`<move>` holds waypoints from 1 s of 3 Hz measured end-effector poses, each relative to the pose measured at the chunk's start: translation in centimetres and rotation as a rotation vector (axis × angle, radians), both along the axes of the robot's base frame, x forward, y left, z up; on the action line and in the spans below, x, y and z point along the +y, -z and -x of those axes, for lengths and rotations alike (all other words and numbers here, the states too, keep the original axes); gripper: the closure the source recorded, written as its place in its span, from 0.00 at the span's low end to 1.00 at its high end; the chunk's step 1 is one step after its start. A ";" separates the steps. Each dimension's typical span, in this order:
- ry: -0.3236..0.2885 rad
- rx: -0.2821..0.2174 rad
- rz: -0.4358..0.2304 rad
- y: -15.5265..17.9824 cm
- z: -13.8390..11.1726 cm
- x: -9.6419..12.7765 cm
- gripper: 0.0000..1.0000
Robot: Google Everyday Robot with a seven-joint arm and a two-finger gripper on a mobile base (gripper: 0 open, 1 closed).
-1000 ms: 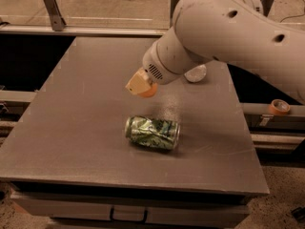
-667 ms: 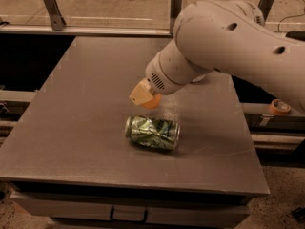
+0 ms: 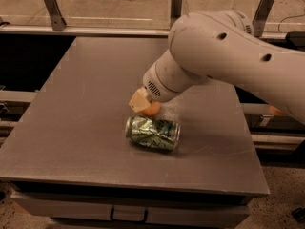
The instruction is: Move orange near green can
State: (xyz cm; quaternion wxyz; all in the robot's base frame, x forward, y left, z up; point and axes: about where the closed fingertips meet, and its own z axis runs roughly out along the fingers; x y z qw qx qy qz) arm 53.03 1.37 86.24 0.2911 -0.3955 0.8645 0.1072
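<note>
The crushed green can (image 3: 152, 133) lies on its side on the grey table (image 3: 71, 142). Just behind the can, the gripper (image 3: 144, 104) is opening around the orange (image 3: 154, 110). The white arm (image 3: 228, 56) extends farther behind the can.

Soft overhead light fell evenly on the grey table (image 3: 71, 128), with the pale arm (image 3: 228, 56) the brightest thing in view. The gripper (image 3: 142, 102), low just behind the green can (image 3: 152, 133), sat in the arm's faint shade. Small glints showed on the can's crushed metal.
</note>
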 end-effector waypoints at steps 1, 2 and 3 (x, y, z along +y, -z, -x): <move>0.009 0.013 0.004 0.4 -0.1 0.0 0.13; 0.016 0.022 0.012 0.6 -0.2 -0.1 0.00; 0.016 0.022 0.012 0.6 -0.2 -0.1 0.00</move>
